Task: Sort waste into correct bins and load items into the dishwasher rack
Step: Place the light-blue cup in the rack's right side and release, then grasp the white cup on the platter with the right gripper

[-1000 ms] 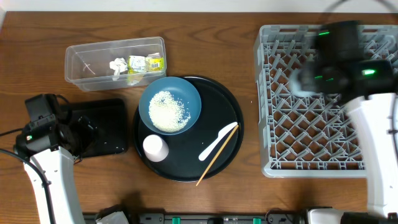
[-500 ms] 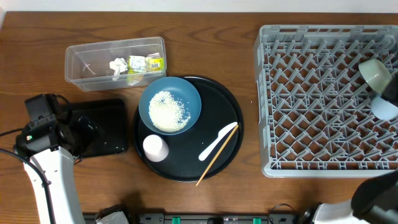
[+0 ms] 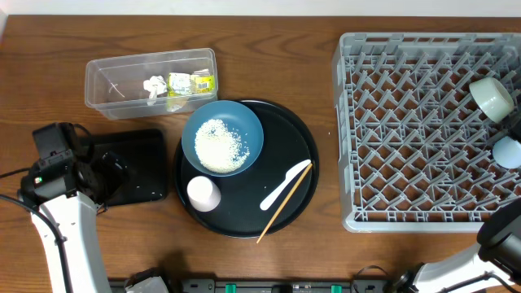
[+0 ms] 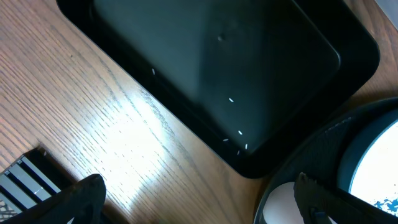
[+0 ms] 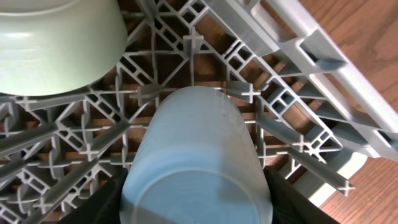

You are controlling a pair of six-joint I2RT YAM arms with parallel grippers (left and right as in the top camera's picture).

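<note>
Mint-green bowl [image 3: 493,97] racked; pale-blue cup [image 5: 196,168] gripped by right fingers [image 5: 292,205]; left fingers [image 4: 84,198] released; dish [image 3: 249,130], rice [image 3: 218,144], spoon [image 3: 285,185], chopstick [image 3: 273,224] outstanding.

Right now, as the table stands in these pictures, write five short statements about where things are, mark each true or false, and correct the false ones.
1. The rice sits in the blue dish. True.
2. The white cup stands in the rack. False: it stands on the round tray.
3. The wrapper and the tissue lie in the clear tub. True.
4. The green bowl is on the round tray. False: it is in the rack.
5. The right pincer has the blue cup between its fingers, over the rack. True.
</note>
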